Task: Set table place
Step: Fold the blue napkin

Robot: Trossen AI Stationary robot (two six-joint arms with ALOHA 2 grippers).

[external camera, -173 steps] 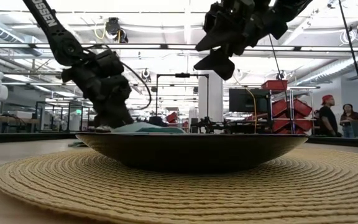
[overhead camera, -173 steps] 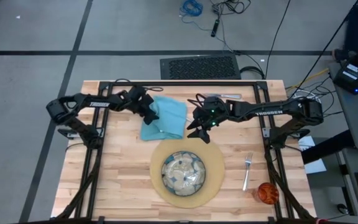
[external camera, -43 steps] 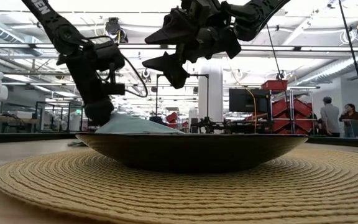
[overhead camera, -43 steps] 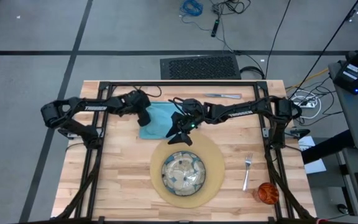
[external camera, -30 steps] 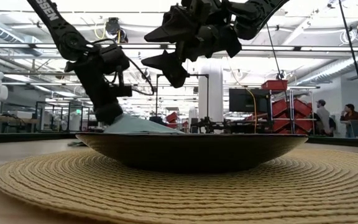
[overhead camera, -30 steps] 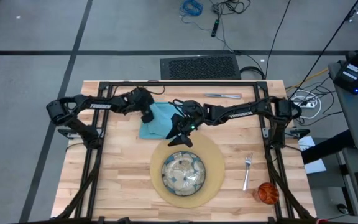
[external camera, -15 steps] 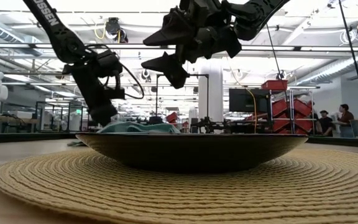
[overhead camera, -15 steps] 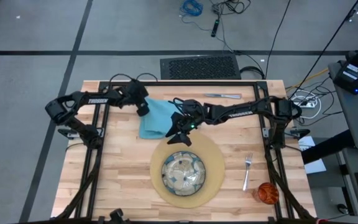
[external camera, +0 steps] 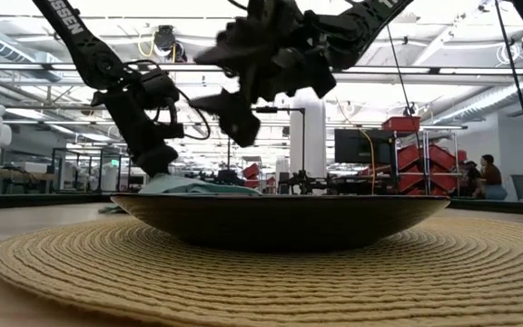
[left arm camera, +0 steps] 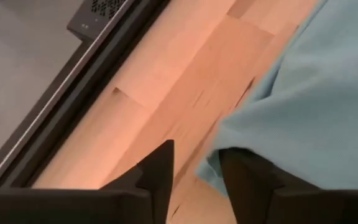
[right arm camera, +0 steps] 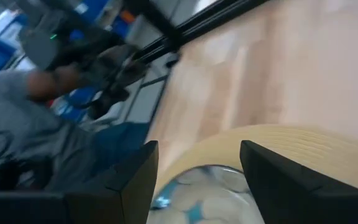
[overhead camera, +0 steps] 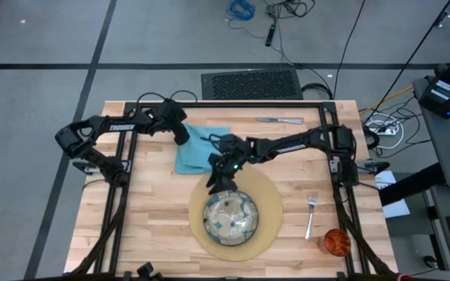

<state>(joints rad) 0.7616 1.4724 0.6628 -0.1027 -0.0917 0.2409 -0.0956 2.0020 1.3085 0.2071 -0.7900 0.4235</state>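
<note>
Fork (overhead camera: 311,214), cup (overhead camera: 336,242), overhead only

- Bright, even overhead light on the pale table (overhead camera: 155,226); shadows are soft.
- The low view is backlit, the plate (external camera: 280,221) nearly a silhouette.
- Right wrist view heavily motion-blurred.

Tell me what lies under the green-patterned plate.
The plate sits on the round tan placemat, whose woven rim shows all around it. Under the placemat is the wooden table. Whatever is directly beneath the plate's base is covered.
</note>
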